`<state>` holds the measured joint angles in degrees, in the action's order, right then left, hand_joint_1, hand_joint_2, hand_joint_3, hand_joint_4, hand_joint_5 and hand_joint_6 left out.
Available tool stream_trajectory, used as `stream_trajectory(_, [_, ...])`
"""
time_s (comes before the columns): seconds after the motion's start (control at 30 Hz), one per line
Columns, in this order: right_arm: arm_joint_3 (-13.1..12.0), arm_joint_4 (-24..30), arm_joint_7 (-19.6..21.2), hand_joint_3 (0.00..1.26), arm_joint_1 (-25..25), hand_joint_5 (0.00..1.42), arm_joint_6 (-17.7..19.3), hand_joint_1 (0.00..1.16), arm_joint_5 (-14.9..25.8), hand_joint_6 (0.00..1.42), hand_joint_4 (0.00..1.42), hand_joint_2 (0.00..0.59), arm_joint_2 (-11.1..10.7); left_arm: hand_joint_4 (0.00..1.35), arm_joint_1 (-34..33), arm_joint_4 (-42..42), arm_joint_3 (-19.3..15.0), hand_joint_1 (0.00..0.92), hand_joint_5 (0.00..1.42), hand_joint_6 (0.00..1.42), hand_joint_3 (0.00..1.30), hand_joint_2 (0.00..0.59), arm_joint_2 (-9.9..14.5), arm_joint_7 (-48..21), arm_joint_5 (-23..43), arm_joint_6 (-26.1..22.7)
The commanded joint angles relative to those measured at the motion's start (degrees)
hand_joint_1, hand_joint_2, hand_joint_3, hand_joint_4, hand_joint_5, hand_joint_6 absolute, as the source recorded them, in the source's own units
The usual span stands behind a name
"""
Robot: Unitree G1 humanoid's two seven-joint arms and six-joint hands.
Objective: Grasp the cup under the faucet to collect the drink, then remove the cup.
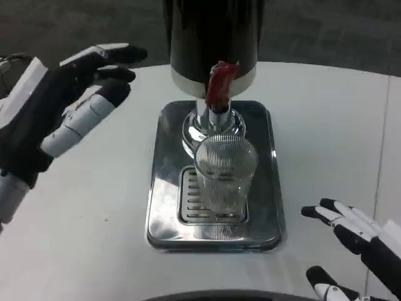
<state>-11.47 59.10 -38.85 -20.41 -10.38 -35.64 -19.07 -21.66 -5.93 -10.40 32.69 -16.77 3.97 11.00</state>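
- Here the ribbed clear cup (225,172) stands upright on the slotted grate of a shiny metal drip tray (164,207), directly below the faucet (217,119) with its red lever (219,84).
- Behind rises the dark dispenser (213,37) with a pale band at its base.
- The left hand (69,113) hovers well left of the tray, fingers spread, grasping nothing.
- The right hand (354,241) sits low at the right of the tray, fingers apart, released.
- All rests on the white bench (332,125).

Left hand (59,110) raised at upper left of frame, fingers extended and apart, holding nothing. Right hand (360,248) at lower right, fingers spread, empty.
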Motion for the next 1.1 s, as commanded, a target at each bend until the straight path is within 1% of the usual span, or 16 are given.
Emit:
stream_trajectory(0.03, [-0.02,0.89,1.10,0.11,-0.66,0.00,0.32,0.34,0.32,0.08,0.00,0.493,-0.34,0.21,-2.26,-2.42,-0.05,0.000,0.31,0.21,0.26,0.094,0.46,-4.80,6.18,-6.62])
stream_trajectory(0.07, [-0.10,0.89,1.26,0.11,-0.79,0.00,0.53,0.34,0.37,0.08,0.00,0.493,-0.32,0.19,-3.47,-2.48,0.39,0.000,0.31,0.21,0.24,0.095,0.47,-6.36,8.10,-8.81])
stream_trajectory(0.17, [-0.65,0.90,1.63,0.11,-1.73,0.00,1.63,0.34,0.63,0.07,0.00,0.493,-0.19,0.15,-5.78,-2.46,1.17,0.000,0.28,0.21,0.19,0.096,0.27,-9.20,10.93,-12.90])
stream_trajectory(0.33, [-2.21,0.90,2.16,0.11,-2.82,0.00,3.67,0.34,1.70,0.07,0.00,0.493,0.21,0.11,-10.60,-1.48,4.08,0.000,0.25,0.21,0.16,0.089,-0.15,-13.57,12.94,-18.97])
stream_trajectory(0.43, [-2.77,0.90,2.24,0.11,-3.20,0.00,4.48,0.34,2.11,0.07,0.00,0.493,0.44,0.10,-13.39,-0.78,6.51,0.000,0.25,0.20,0.16,0.090,-0.18,-16.42,12.43,-21.29])
stream_trajectory(0.5, [-3.05,0.90,2.27,0.11,-3.59,0.00,4.93,0.34,2.37,0.07,0.00,0.493,0.56,0.10,-14.85,-0.43,7.78,0.000,0.24,0.20,0.16,0.091,-0.28,-17.45,11.55,-21.84])
stream_trajectory(0.63, [-3.62,0.90,2.47,0.11,-4.23,0.00,5.88,0.34,2.89,0.07,0.00,0.493,0.83,0.10,-16.73,0.40,8.80,0.000,0.24,0.20,0.16,0.091,-0.48,-18.15,10.42,-22.50])
stream_trajectory(0.73, [-3.81,0.90,2.60,0.11,-4.74,0.00,6.72,0.34,3.12,0.07,0.00,0.493,1.10,0.09,-18.71,1.45,10.24,0.000,0.22,0.18,0.15,0.093,0.21,-18.45,8.22,-22.40])
stream_trajectory(0.8, [-3.97,0.90,2.63,0.11,-4.94,0.00,7.25,0.34,3.28,0.07,0.00,0.493,1.33,0.09,-19.97,2.22,11.04,0.000,0.22,0.18,0.15,0.091,0.24,-19.03,7.15,-22.50])
stream_trajectory(1.1, [-5.00,0.90,2.70,0.11,-5.95,0.00,8.49,0.34,3.95,0.07,0.00,0.493,2.27,0.09,-24.56,6.28,13.59,0.000,0.21,0.17,0.15,0.095,-0.95,-21.39,4.85,-21.52])
